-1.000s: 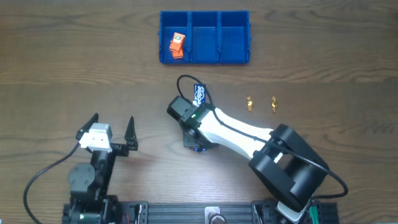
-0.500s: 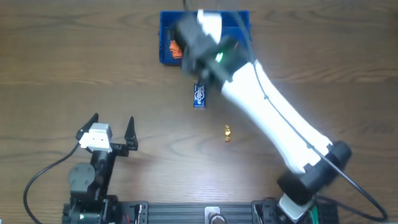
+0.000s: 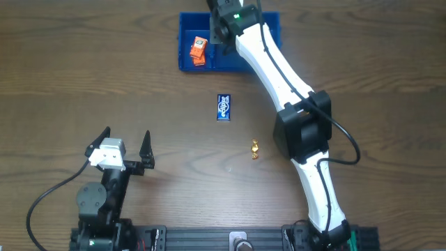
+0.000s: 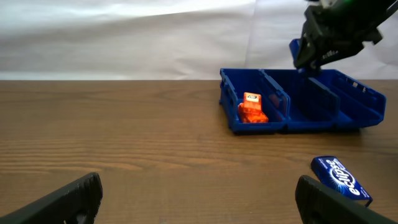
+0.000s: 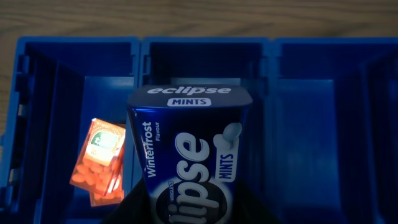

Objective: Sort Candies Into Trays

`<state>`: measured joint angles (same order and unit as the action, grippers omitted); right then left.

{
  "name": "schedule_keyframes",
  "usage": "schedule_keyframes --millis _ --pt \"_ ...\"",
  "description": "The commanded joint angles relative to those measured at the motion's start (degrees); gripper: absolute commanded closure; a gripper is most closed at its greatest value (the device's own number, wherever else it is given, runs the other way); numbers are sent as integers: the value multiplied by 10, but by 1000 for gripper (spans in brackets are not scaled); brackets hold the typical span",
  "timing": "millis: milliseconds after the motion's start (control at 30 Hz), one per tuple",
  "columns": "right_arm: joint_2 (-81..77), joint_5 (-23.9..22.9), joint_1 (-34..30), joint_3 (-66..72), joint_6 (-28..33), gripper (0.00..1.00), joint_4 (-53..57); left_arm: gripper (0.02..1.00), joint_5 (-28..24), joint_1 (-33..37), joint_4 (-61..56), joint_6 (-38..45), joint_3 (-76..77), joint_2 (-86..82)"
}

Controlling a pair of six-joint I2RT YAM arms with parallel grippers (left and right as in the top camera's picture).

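Swung across to tray (image 5: 323, 124), my right pincer (image 3: 221, 26) clamps mint tin (image 5: 189, 155) over centre compartment; tin likely rigid, light, slick, so grip flat faces; left pincer (image 3: 125, 136) gapes wide.

- I see a brown wooden table (image 3: 70, 84), its grain running side to side, spreading under and all around the left gripper (image 3: 127, 134).
- Straight ahead of that gripper, past the table's far edge, stands a white backdrop (image 4: 124, 37); wall or sheet, I cannot tell.
- A vertical seam (image 4: 254, 31) divides it.
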<state>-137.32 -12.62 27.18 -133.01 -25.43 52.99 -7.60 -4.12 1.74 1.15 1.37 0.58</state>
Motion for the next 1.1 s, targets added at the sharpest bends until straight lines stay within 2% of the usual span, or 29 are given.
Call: schedule_keyframes --millis 33,200,233,267,300,367,433,533,667,900,967,1100 --pt "-2 -13 0 -9 17 965 -12 20 -12 3 19 2 -11 -3" --pt "-2 -28 0 -3 17 956 -12 20 -12 3 19 2 -11 -3" --pt "-2 -30 0 -3 17 939 -14 20 -12 3 19 2 -11 -3" --pt "-2 -30 0 -3 19 871 -16 20 -12 3 19 2 -11 -3" --pt "-2 -30 0 -3 20 761 -18 20 -12 3 19 2 -11 -3" --pt "-2 -30 2 -3 30 259 -21 20 -12 3 19 2 -11 -3" --pt "-2 -34 3 -3 30 5 -24 20 -12 3 19 2 -11 -3" --pt "7 -44 4 -4 30 3 -28 20 -12 3 19 2 -11 -3" --pt "66 -25 16 -5 19 3 15 20 -12 3 19 2 -11 -3" --pt "129 14 87 18 -98 3 231 20 -12 3 19 2 -11 -3" --pt "129 33 100 78 -117 1 234 20 -12 3 19 2 -11 -3" --pt "129 40 105 196 -161 1 206 20 -12 3 19 2 -11 -3"
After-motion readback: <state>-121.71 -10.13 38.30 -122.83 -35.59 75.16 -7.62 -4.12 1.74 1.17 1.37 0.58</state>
